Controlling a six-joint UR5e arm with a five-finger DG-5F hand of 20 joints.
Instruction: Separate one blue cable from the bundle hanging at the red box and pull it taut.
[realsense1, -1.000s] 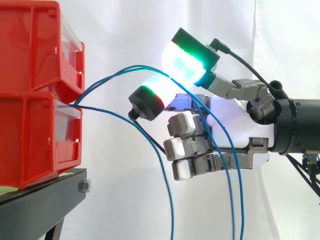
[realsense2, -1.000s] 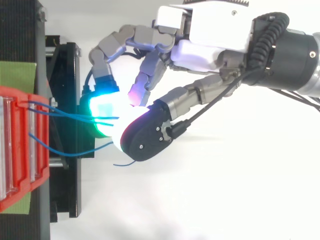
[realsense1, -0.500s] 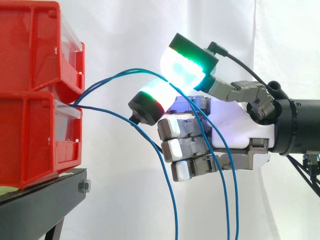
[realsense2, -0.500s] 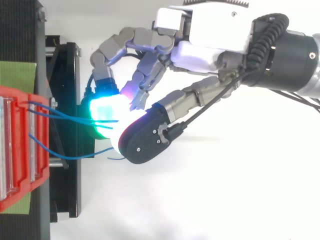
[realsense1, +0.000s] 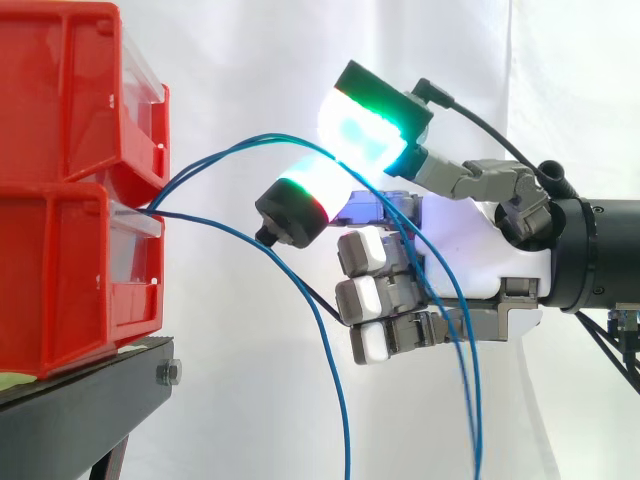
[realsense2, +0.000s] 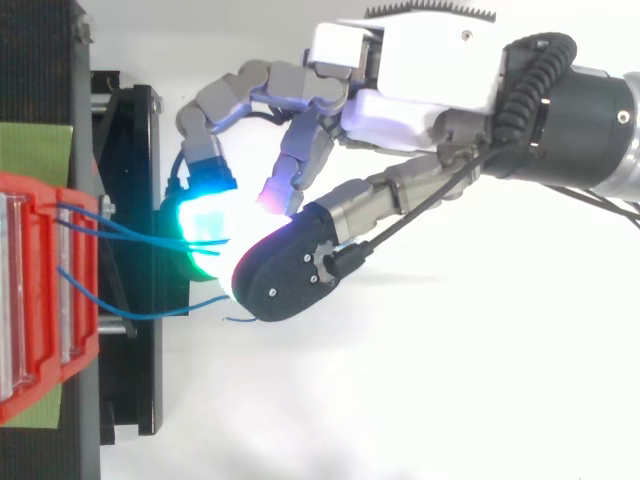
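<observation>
Side view shows two glowing pads, a green and cyan one (realsense1: 372, 128) above and a white one with a red ring (realsense1: 300, 197) below. They are closed against each other, and the two upper cables (realsense1: 262, 139) run into the narrow place between them, so I judge that the hand (realsense1: 470, 255) is pinching both. The other fingers are folded in front of the palm and hold nothing. Behind the pinch the two strands fall down across the palm to the lower edge. Toward the box they make a loose arc down to the front of the lower red box (realsense1: 60, 280), so they are not taut. The lower cable (realsense1: 346, 450) leaves the same box, passes under the pads and hangs free, apart from the pinch. I count three blue cables in all, two red boxes stacked one on the other, the upper one (realsense1: 60, 90) too, one black stand (realsense1: 90, 400) under them, and one hand. In the top view the hand (realsense2: 420, 80) reaches from the right and the three strands leave the red box (realsense2: 30, 300) side by side. The step in hand seems to be the separating. Since two strands appear pinched, the next move calls for letting one slip out, then drawing away from the box until the arc straightens.
</observation>
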